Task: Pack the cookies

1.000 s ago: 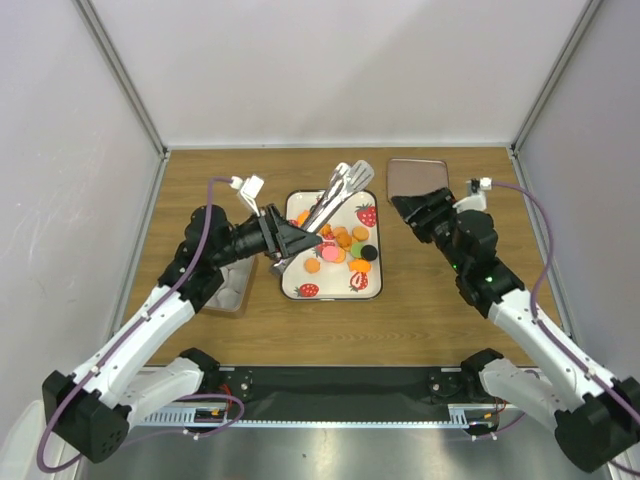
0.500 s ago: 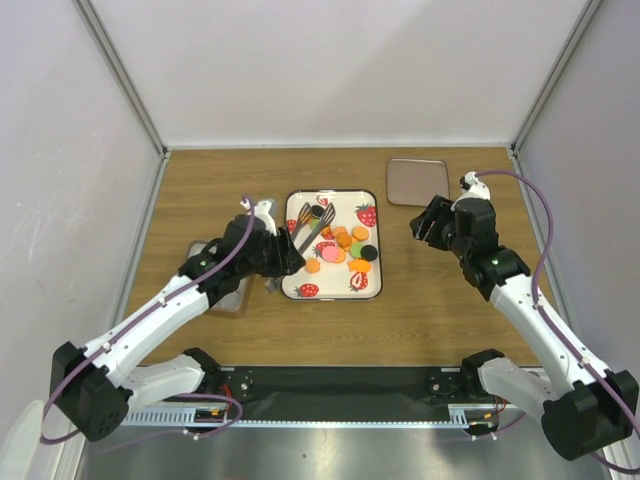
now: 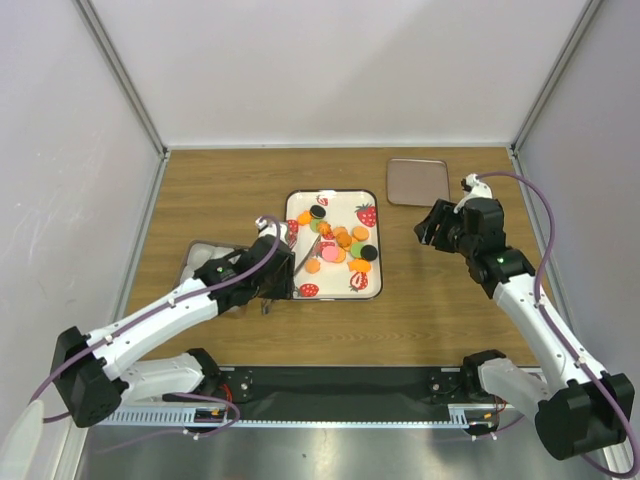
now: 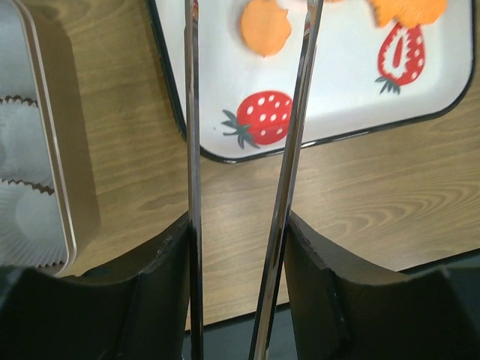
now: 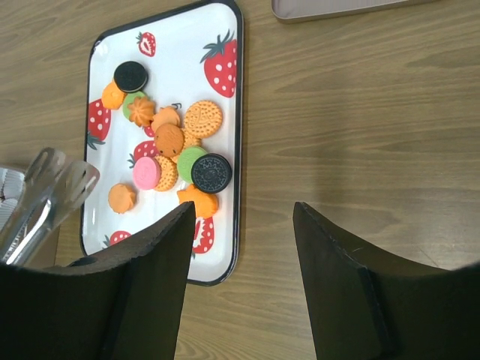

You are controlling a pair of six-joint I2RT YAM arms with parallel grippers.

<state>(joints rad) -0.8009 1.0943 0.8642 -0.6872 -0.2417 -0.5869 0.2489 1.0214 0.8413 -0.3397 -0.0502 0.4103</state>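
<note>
Several cookies (image 5: 189, 160) in right-wrist view; left jaws clamp tongs (image 5: 58, 178), right jaws gape empty.

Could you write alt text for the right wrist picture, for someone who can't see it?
A white strawberry-print tray holding assorted cookies lies on a wooden table, seen past the right arm's two open black fingers. Metal tongs reach in from the left.

Overhead camera looks down; both wrist cameras share the tray (image 5: 176, 75).
</note>
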